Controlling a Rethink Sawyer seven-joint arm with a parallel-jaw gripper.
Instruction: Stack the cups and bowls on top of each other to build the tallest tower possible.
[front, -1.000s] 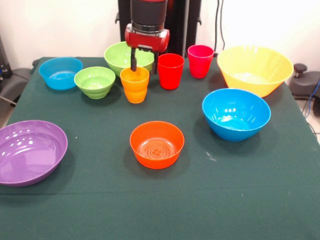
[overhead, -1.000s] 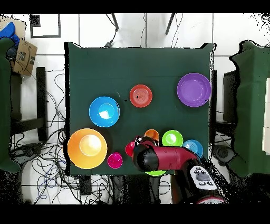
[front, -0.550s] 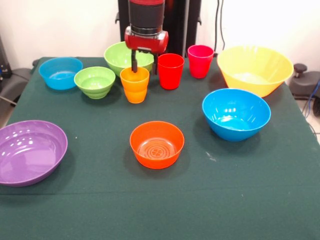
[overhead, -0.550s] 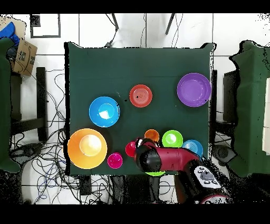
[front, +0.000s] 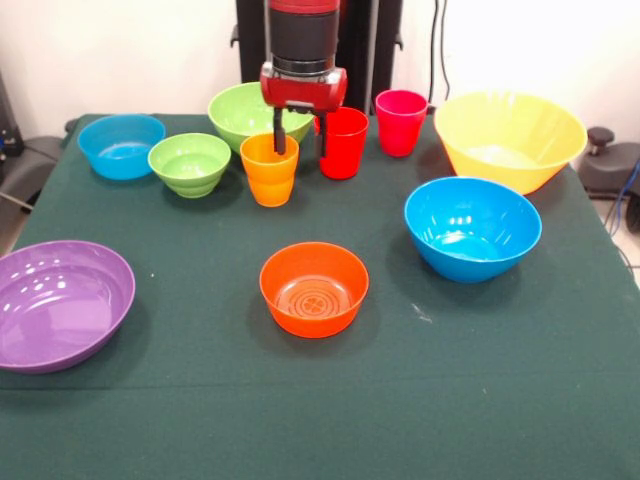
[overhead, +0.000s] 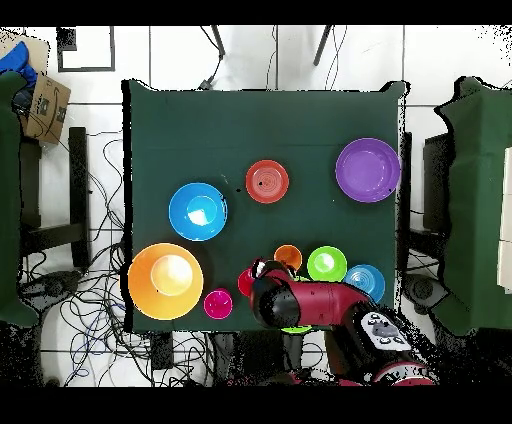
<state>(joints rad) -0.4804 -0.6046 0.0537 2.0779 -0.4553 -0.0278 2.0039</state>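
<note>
While the red-and-black gripper (front: 300, 143) hangs w/ its two dark fingers spread apart, one finger is seen at the far rim of the yellow-orange tapered plastic cup (front: 270, 169) and the other just in front of the red plastic cup (front: 342, 142); nothing is gripped. Both cups are set upright on the green cloth surface (front: 450, 380), side by side, w/ the pink-magenta plastic cup (front: 400, 122) further along that row. No stack is seen: each piece sits apart. The small glossy orange bowl (front: 314, 288) is placed near the middle, the small green bowl (front: 190, 163) beside the yellow-orange cup, the large yellow bowl (front: 510, 137) and wide shallow purple bowl (front: 58, 303) at opposite sides.
</note>
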